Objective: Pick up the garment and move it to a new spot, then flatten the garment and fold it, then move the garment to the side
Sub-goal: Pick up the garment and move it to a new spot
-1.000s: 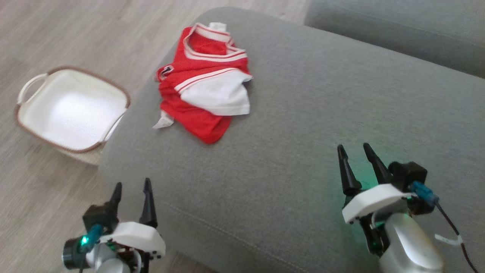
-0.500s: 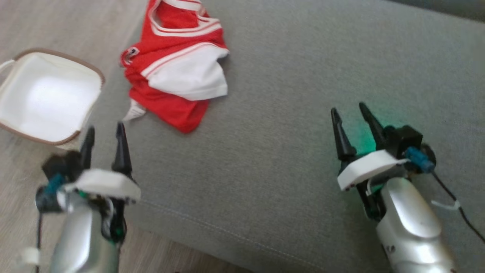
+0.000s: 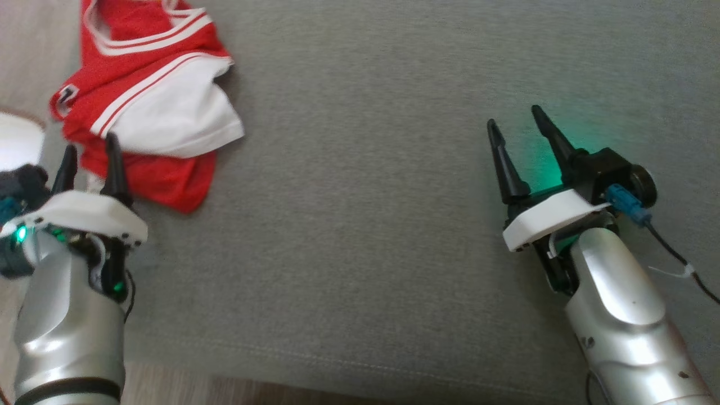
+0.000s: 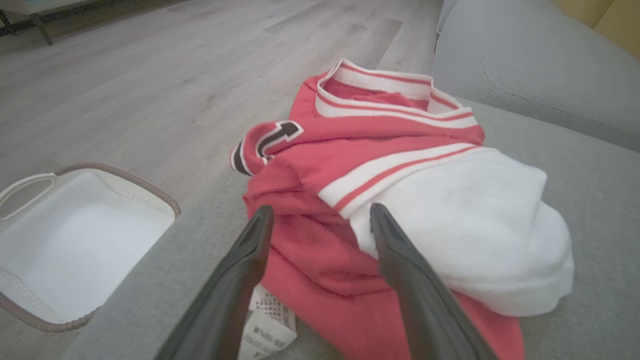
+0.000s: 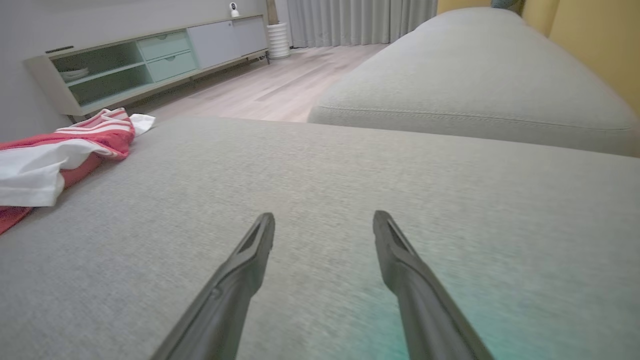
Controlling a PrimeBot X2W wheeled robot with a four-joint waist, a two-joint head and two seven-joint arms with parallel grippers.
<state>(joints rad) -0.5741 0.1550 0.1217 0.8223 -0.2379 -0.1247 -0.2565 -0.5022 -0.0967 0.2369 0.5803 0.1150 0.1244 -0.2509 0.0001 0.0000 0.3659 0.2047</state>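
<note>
Just ahead of the left gripper (image 3: 91, 143) lies the garment (image 3: 163, 115).

No legible text, brand or number is present. The red and white fabric garment (image 4: 380, 145) carries one black appliqué character with a white outline (image 4: 274, 137) on a folded red panel. The fold hides part of it, so it cannot be identified as a letter or numeral. A white sewn-in tag (image 4: 272, 327) at the garment's near edge bears small dark print, too blurred to read.
</note>
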